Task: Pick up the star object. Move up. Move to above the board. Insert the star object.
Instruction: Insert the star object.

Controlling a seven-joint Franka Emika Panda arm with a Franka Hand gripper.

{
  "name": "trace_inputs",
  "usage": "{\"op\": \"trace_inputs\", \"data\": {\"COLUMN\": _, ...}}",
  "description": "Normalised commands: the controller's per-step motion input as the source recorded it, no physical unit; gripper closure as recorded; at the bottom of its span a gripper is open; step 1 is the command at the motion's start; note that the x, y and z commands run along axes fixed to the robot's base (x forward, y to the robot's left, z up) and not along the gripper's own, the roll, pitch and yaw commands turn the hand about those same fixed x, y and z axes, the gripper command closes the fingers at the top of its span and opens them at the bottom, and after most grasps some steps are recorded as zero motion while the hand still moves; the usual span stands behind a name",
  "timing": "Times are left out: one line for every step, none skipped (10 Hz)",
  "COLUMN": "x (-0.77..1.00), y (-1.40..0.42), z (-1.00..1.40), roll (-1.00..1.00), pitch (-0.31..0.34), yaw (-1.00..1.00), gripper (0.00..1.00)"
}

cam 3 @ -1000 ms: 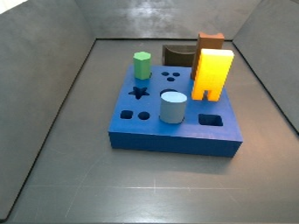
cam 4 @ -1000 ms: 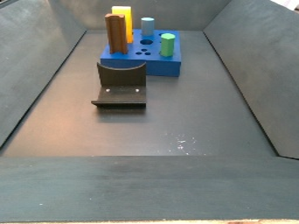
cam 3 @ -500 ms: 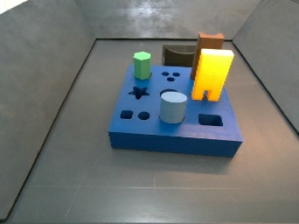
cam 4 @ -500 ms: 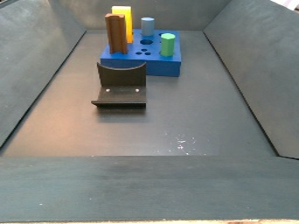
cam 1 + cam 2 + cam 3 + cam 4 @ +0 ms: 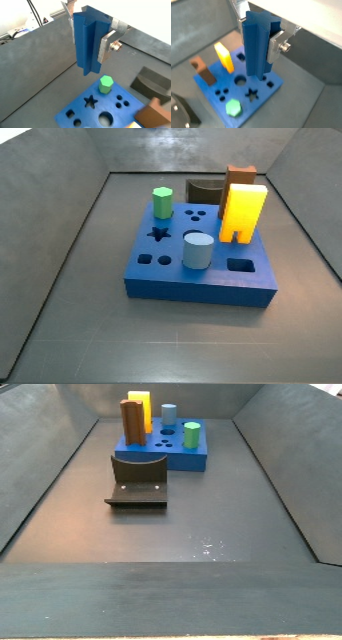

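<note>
Currently the tool [image 5: 93,37] is clamped on the star object [image 5: 89,42], which hangs upright between the silver finger plates in both wrist views, high above the board [image 5: 271,86]. Neither side view shows the tool or the held piece; both are out of frame there.

The star-shaped hole [image 5: 90,102] is open and unobstructed in the board top. It lies just beside the green hexagonal post [image 5: 105,84], with round holes close by.

Risks noted:
- Rotational mismatch. The ridges of the piece must line up with the points of the hole; any twist would likely leave the tip resting on the board top, not entering.
- Lateral offset. From this height a small error could carry the piece onto the green post or into a round hole.
- Grip slip. The plates hold only the upper part of a long column, so contact at the tip could lever it askew in the grasp.
- Jamming, if descent is forced while misaligned, could shift the board on the surface [image 5: 80,328].

Whether the piece is already centred over the hole cannot be judged from these views.
</note>
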Motion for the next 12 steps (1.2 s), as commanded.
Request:
{"op": "trace_inputs", "data": {"x": -0.37, "y": 0.25, "z": -1.00, "roll": -0.09, "pitch": -0.096, "yaw": -0.05, "gripper": 1.00}}
{"op": "trace_inputs", "data": {"x": 0.00, "y": 0.00, "z": -0.88, "roll": -0.13, "pitch": -0.116, "yaw": -0.04, "gripper": 1.00}}
{"op": "trace_inputs", "data": {"x": 0.20, "y": -0.05, "z": -1.00, "roll": -0.05, "pitch": -0.120, "yaw": -0.03, "gripper": 1.00}}
{"op": "trace_inputs", "data": {"x": 0.37, "y": -0.35, "z": -1.00, "roll": 0.00, "pitch": -0.060, "yaw": -0.23, "gripper": 1.00}}
{"op": "trace_inputs", "data": {"x": 0.36, "y": -0.49, "z": -1.00, "roll": 0.07, "pitch": -0.137, "yaw": -0.37, "gripper": 1.00}}
{"op": "trace_inputs", "data": {"x": 0.43, "y": -0.45, "z": -1.00, "roll": 0.06, "pitch": -0.123, "yaw": -0.35, "gripper": 1.00}}
{"op": "trace_inputs", "data": {"x": 0.52, "y": -0.35, "z": -1.00, "roll": 0.05, "pitch": -0.066, "yaw": -0.37, "gripper": 1.00}}
{"op": "trace_inputs", "data": {"x": 0.49, "y": -0.05, "z": -1.00, "roll": 0.01, "pitch": -0.010, "yaw": -0.62, "gripper": 1.00}}
{"op": "trace_inputs", "data": {"x": 0.10, "y": 0.15, "z": -0.87, "roll": -0.06, "pitch": -0.064, "yaw": -0.77, "gripper": 1.00}}
{"op": "trace_inputs", "data": {"x": 0.00, "y": 0.20, "z": -0.66, "roll": -0.06, "pitch": -0.034, "yaw": -0.69, "gripper": 1.00}}
{"op": "trace_inputs", "data": {"x": 0.00, "y": 0.19, "z": -0.65, "roll": -0.06, "pitch": -0.044, "yaw": -0.62, "gripper": 1.00}}
{"op": "trace_inputs", "data": {"x": -0.20, "y": 0.20, "z": -0.46, "roll": -0.01, "pitch": -0.083, "yaw": -0.40, "gripper": 1.00}}
